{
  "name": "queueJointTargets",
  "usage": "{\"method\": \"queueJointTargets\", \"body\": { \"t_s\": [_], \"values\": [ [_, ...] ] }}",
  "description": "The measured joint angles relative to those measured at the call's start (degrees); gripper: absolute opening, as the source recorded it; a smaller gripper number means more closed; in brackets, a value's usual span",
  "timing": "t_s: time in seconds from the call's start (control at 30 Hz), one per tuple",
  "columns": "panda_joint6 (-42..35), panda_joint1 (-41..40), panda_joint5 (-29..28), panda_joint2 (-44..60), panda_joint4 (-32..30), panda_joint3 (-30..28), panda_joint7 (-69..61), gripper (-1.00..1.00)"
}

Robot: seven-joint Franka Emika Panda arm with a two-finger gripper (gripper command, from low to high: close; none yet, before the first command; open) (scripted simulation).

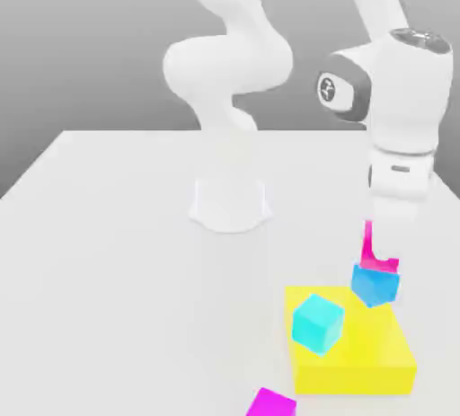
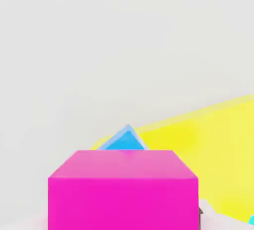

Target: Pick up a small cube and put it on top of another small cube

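A magenta small cube (image 1: 369,243) sits directly under my gripper (image 1: 384,242) and right above the sky-blue cube (image 1: 375,285); much of it is hidden behind the hand's pale lower end. Whether it rests on the blue cube or hangs just over it, I cannot tell. In the hand view the magenta cube (image 2: 123,189) is very near, and a corner of the sky-blue cube (image 2: 124,140) pokes out from behind its upper edge. The sky-blue cube stands turned at an angle by the far right corner of the yellow block (image 1: 359,360).
A turquoise cube (image 1: 317,323) lies on the flat yellow block (image 2: 218,144), toward the exterior view's left. Another magenta block (image 1: 271,402) lies at the table's front edge. The arm's round white base (image 1: 230,203) stands mid-table on the white table (image 1: 108,252).
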Motion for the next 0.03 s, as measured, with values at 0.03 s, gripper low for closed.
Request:
{"method": "queueJointTargets", "body": {
  "t_s": [0.03],
  "values": [
    [0.00,0.00,0.00,0.00,0.00,0.00,0.00,1.00]
  ]
}}
